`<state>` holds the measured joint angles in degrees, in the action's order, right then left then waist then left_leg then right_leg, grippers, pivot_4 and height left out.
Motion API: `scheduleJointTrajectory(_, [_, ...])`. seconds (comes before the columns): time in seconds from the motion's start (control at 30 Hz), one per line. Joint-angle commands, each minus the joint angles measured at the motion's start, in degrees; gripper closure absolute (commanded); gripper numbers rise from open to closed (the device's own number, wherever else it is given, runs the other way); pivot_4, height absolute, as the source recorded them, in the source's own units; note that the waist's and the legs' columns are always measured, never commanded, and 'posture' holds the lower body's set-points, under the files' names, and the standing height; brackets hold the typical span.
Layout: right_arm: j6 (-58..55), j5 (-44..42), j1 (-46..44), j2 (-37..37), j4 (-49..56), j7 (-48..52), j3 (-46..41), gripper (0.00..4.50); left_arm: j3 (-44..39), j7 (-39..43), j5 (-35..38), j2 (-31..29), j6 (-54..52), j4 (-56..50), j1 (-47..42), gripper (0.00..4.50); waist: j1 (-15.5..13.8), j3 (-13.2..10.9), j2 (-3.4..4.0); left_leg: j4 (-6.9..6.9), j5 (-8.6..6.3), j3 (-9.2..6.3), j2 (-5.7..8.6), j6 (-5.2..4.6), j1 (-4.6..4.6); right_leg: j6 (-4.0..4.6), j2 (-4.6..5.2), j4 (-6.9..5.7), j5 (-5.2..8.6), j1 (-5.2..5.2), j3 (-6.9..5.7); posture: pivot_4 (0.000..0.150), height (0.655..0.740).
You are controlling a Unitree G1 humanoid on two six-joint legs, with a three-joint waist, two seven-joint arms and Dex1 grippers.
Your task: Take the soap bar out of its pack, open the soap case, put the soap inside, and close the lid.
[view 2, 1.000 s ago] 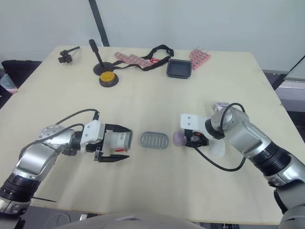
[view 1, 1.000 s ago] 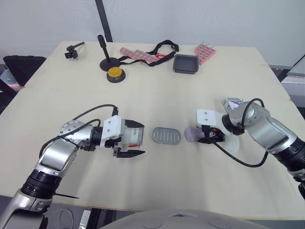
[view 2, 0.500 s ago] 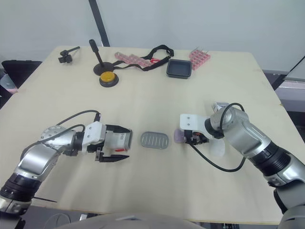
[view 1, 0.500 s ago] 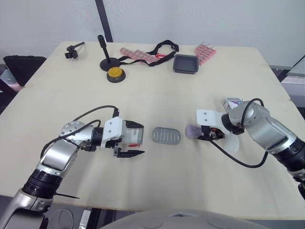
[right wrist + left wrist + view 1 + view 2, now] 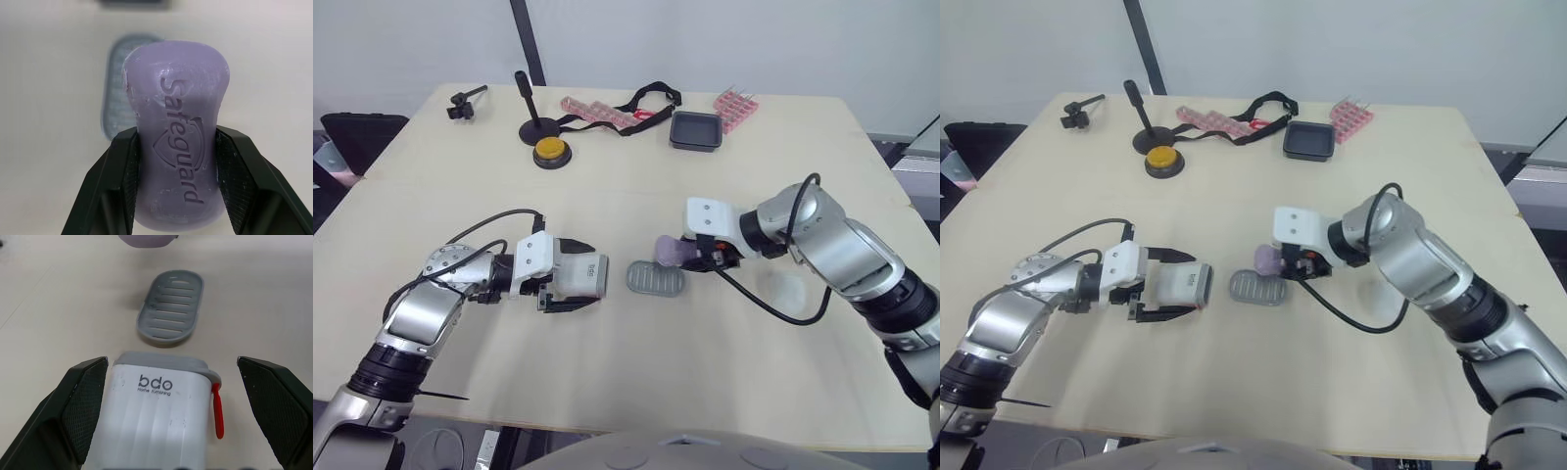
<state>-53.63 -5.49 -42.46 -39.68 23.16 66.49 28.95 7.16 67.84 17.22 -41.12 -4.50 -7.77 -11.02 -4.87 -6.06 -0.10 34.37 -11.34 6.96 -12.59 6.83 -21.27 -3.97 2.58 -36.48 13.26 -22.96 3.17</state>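
My right gripper [image 5: 683, 256] is shut on the purple soap bar [image 5: 176, 122], stamped "Safeguard". It holds the bar just above the right end of the grey slotted tray [image 5: 654, 279], which lies flat mid-table. To the tray's left my left gripper [image 5: 576, 277] is open around the white soap case [image 5: 161, 416], marked "bdo", with a grey rim and a red latch. One black finger [image 5: 83, 406] sits on each side of the case. The case's grey end faces the grey slotted tray [image 5: 171, 308] with a short gap between them.
A pale translucent piece [image 5: 788, 289] lies on the table under my right forearm. Along the far edge stand a yellow button [image 5: 548, 150], a black stand [image 5: 527, 122], pink racks [image 5: 592, 110], a black strap [image 5: 646, 98] and a black tray [image 5: 695, 130].
My right gripper has carried the soap bar leftward, from beside the grey tray to over its right end. The left gripper has drawn slightly left.
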Motion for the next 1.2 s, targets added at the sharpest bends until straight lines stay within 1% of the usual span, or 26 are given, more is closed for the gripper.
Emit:
scheduleJointTrajectory(0.03, [-1.6, -0.5, -1.9, 1.4, 1.4, -1.4, 1.6, 2.48, -2.3, -0.7, 0.3, -1.3, -0.2, -1.7, -0.1, 0.0, 0.0, 0.0, 0.0, 0.0, 0.0, 0.0, 0.0, 0.0, 0.0, 0.0, 0.0, 0.0, 0.0, 0.0, 0.0, 0.15, 0.7395])
scheduleJointTrajectory(0.47, [-2.8, -0.1, -4.2, 5.2, -3.3, -4.0, 9.1, 2.48, -2.9, -3.2, 0.3, -1.9, -2.1, -5.5, 1.9, 0.0, 0.3, 0.0, 0.01, -0.02, -0.01, 0.0, -0.01, 0.04, 0.01, 0.0, -0.01, 0.01, 0.0, -0.01, 0.0, 0.15, 0.7395])
scheduleJointTrajectory(0.9, [-4.1, -1.0, -4.1, 7.2, -5.7, -5.7, 10.5, 2.48, -2.5, -3.9, -0.4, -2.1, -2.2, -5.0, 1.1, 0.0, 0.3, 0.0, 0.01, -0.03, -0.01, 0.0, -0.01, 0.05, 0.01, 0.0, -0.01, 0.0, 0.0, -0.02, -0.01, 0.15, 0.7395])
scheduleJointTrajectory(0.97, [-4.2, -1.0, -4.1, 7.4, -5.8, -5.8, 10.4, 1.7, -2.4, -3.9, -0.5, -2.0, -2.0, -4.7, 0.9, 0.0, 0.3, 0.0, 0.01, -0.03, -0.01, 0.0, -0.01, 0.05, 0.0, 0.0, -0.01, 0.0, 0.0, -0.02, -0.01, 0.15, 0.7395])
scheduleJointTrajectory(1.13, [-5.9, -2.7, -3.9, 8.7, -5.8, -6.4, 8.4, 0.04, -2.0, -3.6, -1.2, -1.6, -1.4, -3.9, 0.6, 0.0, 0.3, 0.0, 0.0, -0.03, -0.01, 0.0, -0.01, 0.05, 0.0, 0.0, -0.01, -0.04, 0.0, -0.02, -0.01, 0.15, 0.7395])
scheduleJointTrajectory(1.2, [-7.9, -5.2, -4.4, 9.5, -4.6, -6.1, 5.3, 0.04, -1.9, -3.5, -1.5, -1.5, -1.1, -3.5, 0.4, 0.0, 0.3, 0.0, 0.0, -0.03, -0.01, 0.0, -0.01, 0.05, 0.0, 0.0, -0.01, -0.04, 0.0, -0.02, -0.01, 0.15, 0.7395])
